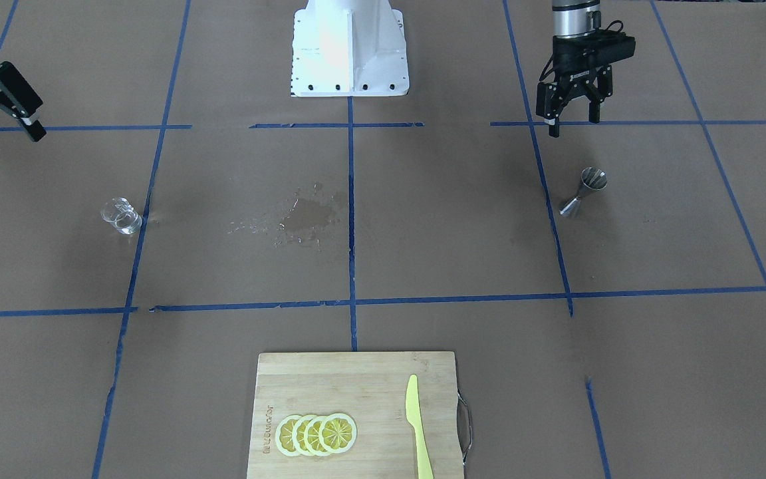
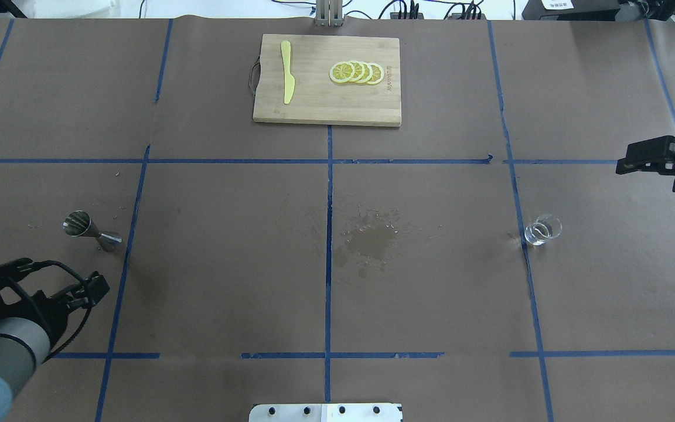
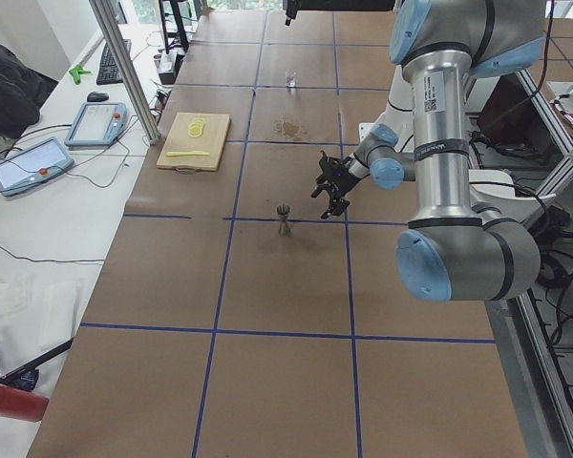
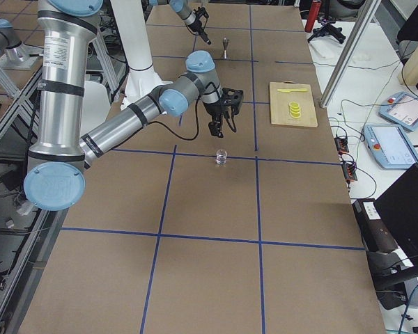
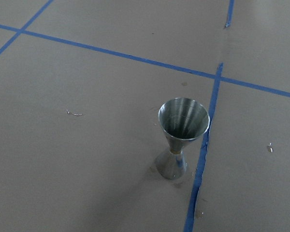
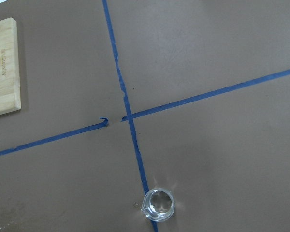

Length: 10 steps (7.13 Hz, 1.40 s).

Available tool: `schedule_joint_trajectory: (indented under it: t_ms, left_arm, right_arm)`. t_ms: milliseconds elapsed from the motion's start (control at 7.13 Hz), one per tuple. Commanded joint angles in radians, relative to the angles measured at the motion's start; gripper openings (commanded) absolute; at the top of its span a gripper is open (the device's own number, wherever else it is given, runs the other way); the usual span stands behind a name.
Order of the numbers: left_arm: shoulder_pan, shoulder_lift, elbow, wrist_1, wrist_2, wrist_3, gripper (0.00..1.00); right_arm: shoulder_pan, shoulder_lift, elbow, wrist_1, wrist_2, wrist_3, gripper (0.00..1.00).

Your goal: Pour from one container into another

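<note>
Left end effector [image 1: 574, 120]: spread wide, empty, pointing down near upright jigger [image 1: 582, 193]. Right end effector [image 1: 9, 130]: spread wide, empty, tilted, well apart from glass tumbler [image 1: 121, 216] on worktop [image 1: 423, 253].

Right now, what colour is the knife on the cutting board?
Pale yellow-green, almost lime. The knife shows best in the exterior front-facing view.

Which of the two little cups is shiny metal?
The hourglass-shaped jigger near the left gripper; the other cup, the glass tumbler, is see-through.
</note>
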Motion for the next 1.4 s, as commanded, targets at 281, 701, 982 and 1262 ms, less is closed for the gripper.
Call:
schedule_joint_trajectory:
  t_ms: [281,701,982,1262]
  left_arm:
    - [0.013,-0.236,0.171,0.271,0.16,-0.168,0.98]
    - [-0.007,-0.171,0.174,0.284,0.245,-0.266,0.97]
    - [-0.034,-0.177,0.229,0.304,0.272,-0.291,0.96]
    - [-0.033,-0.201,0.272,0.306,0.274,-0.302,0.95]
  right_arm:
    - [-0.166,-0.053,0.046,0.081,-0.131,0.157,1.0]
    - [-0.286,-0.05,0.061,0.081,-0.265,0.233,1.0]
    - [-0.287,-0.05,0.061,0.081,-0.262,0.233,1.0]
    - [-0.287,-0.05,0.063,0.081,-0.262,0.233,1.0]
